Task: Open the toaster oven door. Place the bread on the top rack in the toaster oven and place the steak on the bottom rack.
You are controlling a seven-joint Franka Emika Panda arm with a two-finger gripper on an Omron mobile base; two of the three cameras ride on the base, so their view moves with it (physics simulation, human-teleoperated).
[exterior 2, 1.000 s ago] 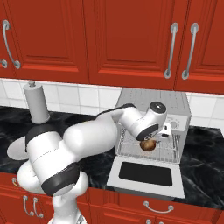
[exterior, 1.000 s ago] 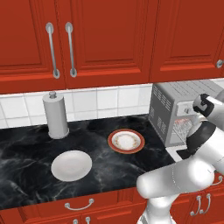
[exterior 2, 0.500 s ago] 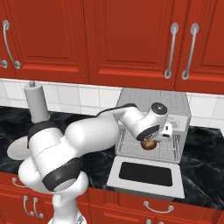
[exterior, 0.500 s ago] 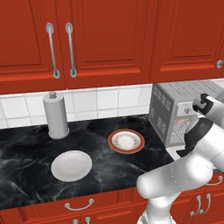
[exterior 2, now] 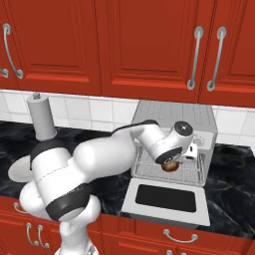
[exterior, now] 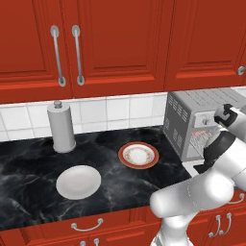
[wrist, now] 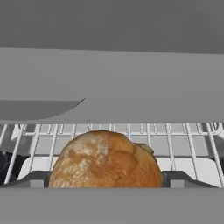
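bread (wrist: pixel 105 159) on rack (wrist: pixel 183 144) inside toaster oven (exterior 2: pixel 174 117), door (exterior 2: pixel 167 199) dropped open in front

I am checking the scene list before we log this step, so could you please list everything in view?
toaster oven: one, silver-grey, right end of the counter.
toaster oven door: one, dark glass in a pale frame, dropped open.
bread: one, brown roll, on a wire rack inside the oven; which rack, I cannot tell.
rimmed plate: one, white with a red-brown rim, mid-counter.
plain plate: one, white, nearer the counter's front edge.
paper towel holder: one, grey, by the tiled wall.
upper cabinets: red, with silver handles.
counter: black marble.
pincer: one, open, at the oven mouth around the bread.
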